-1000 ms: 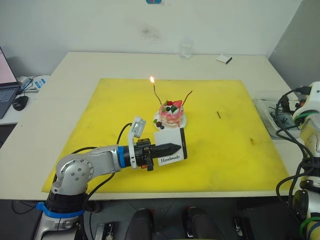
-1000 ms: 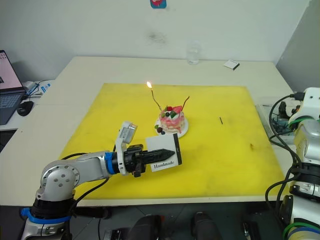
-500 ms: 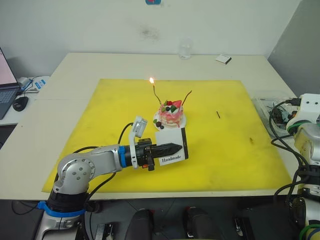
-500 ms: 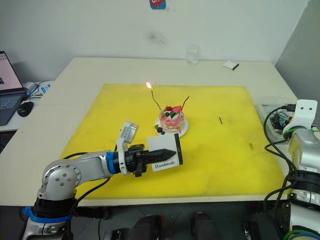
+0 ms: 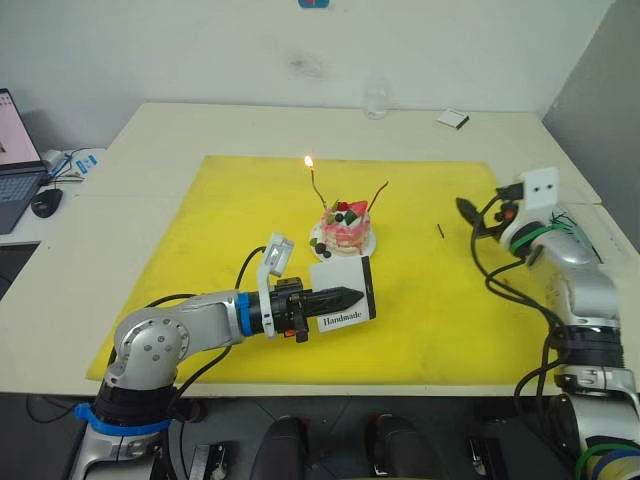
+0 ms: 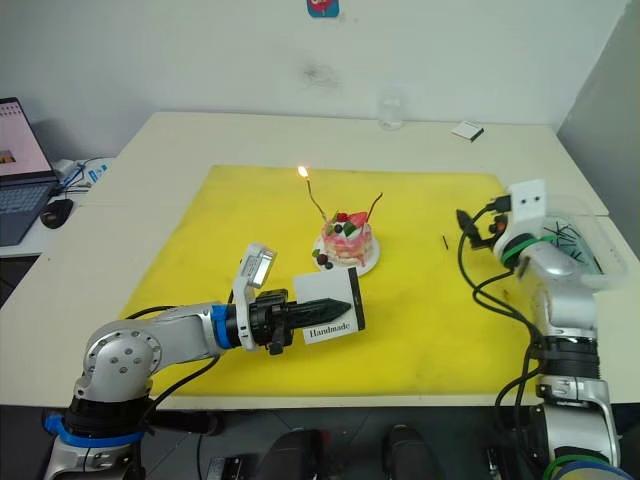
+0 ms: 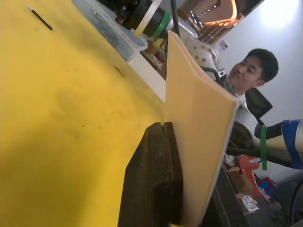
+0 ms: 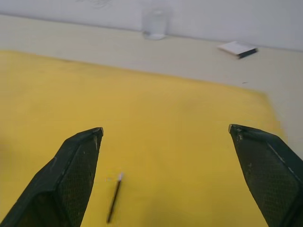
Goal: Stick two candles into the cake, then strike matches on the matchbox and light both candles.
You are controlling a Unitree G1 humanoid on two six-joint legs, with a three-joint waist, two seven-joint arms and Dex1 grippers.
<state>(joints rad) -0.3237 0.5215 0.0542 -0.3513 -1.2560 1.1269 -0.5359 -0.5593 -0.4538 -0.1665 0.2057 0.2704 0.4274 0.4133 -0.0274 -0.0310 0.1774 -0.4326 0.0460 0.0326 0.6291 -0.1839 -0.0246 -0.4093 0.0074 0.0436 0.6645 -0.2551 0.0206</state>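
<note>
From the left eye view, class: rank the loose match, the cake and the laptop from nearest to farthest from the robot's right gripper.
Measured from the right gripper:
1. The match, lying on the yellow mat just beside the gripper, toward the cake.
2. The cake, on its plate mid-mat, further toward the robot's left.
3. The laptop, at the far left edge, off the mat.

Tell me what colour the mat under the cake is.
The mat under the cake is bright yellow, clearest in the eye views.
</note>
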